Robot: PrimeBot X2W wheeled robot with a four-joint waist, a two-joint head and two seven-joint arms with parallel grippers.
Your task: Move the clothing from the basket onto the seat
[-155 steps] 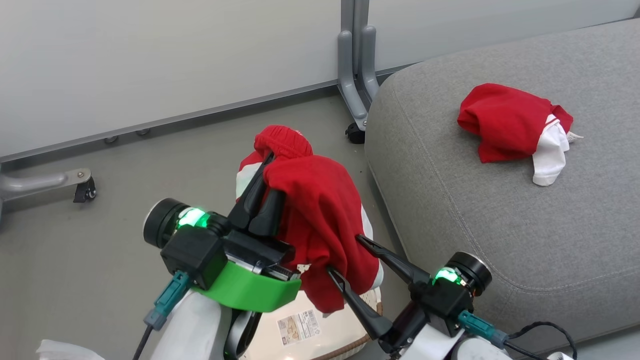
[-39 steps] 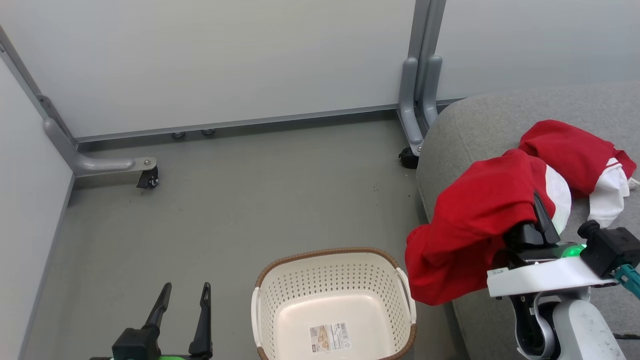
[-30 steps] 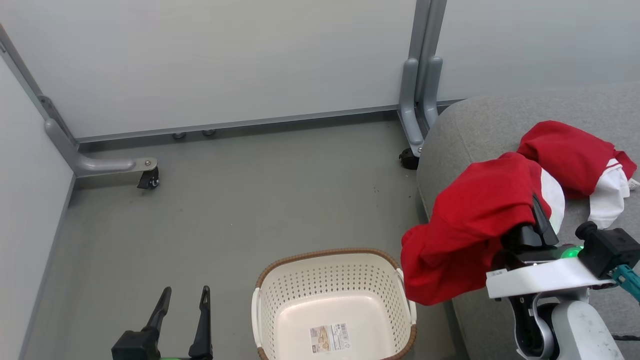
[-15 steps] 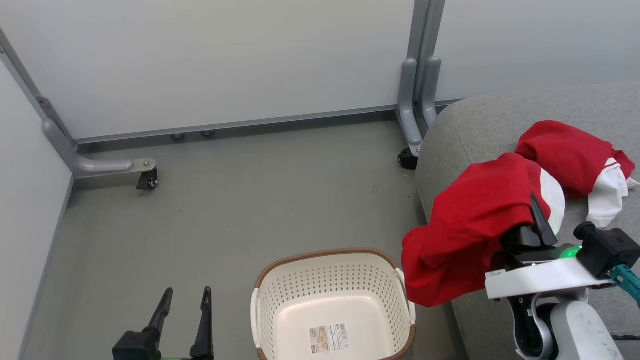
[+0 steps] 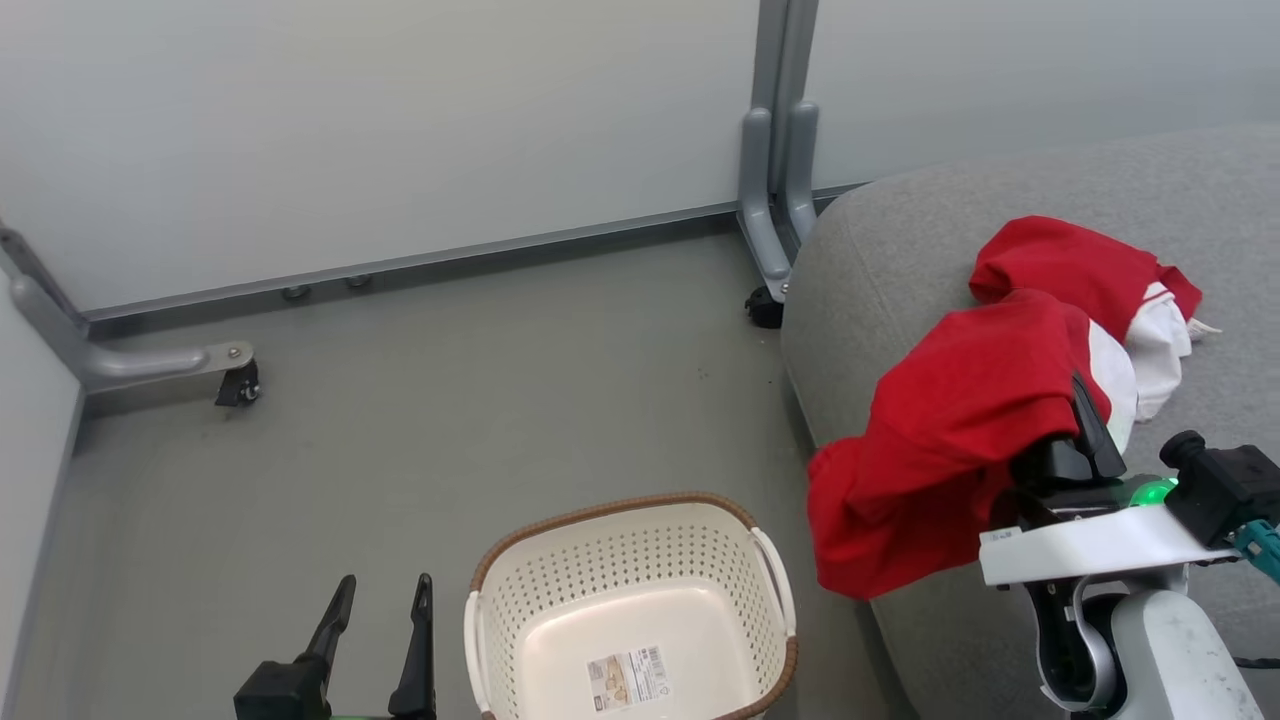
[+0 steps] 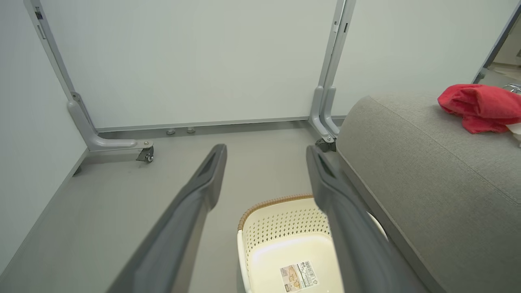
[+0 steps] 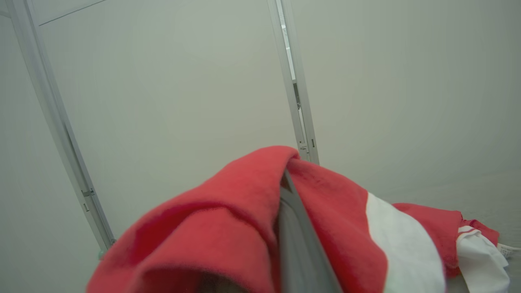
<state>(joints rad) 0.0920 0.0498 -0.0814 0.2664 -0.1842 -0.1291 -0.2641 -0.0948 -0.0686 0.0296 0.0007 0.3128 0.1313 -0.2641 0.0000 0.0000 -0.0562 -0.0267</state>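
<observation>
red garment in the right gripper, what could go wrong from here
1. Much of the held garment hangs past the edge of the seat; released here, it could slide to the floor.
2. Its fabric drapes over the right gripper, so it may snag when that opens and get pulled off the seat.

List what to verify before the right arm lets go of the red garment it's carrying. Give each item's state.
1. Grip: right gripper has its jaws shut on the held garment: ok.
2. Held garment fully above the seat: its lower fold hangs past the seat's edge: not ok.
3. Basket holds no clothing: ok.
4. Left gripper has its jaws open, holds nothing and is apart from the basket: ok.
5. Other garment lies on the seat: ok.
6. Gap between the two garments: they overlap in the head view: cannot tell.
</observation>
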